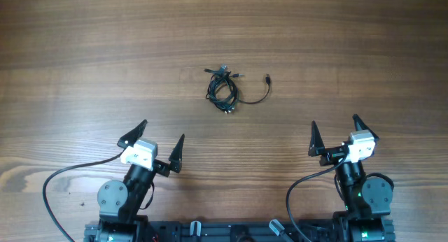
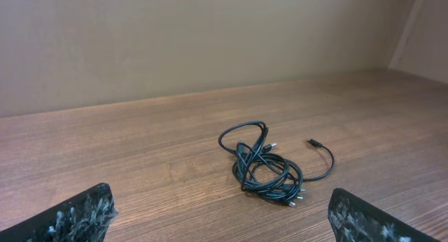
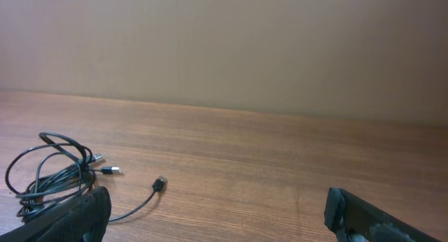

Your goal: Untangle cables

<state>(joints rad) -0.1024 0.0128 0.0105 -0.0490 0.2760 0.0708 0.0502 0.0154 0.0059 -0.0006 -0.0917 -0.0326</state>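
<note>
Fingers spread and empty, my left gripper (image 1: 162, 130) and right gripper (image 1: 334, 120) sit at the counter's (image 1: 70, 46) near edge, ready to reach the cables (image 1: 225, 91) tangled mid-counter.

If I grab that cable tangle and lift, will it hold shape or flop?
Probably floppy: the cables are thin cords in slack loops, so they should sag. Likely light; a push would probably drag the whole clump, since the loops overlap. The free plug end may trail behind.

Cables (image 1: 224, 90): one tangle. Two: left hand (image 1: 162, 130), right hand (image 1: 334, 120).
</note>
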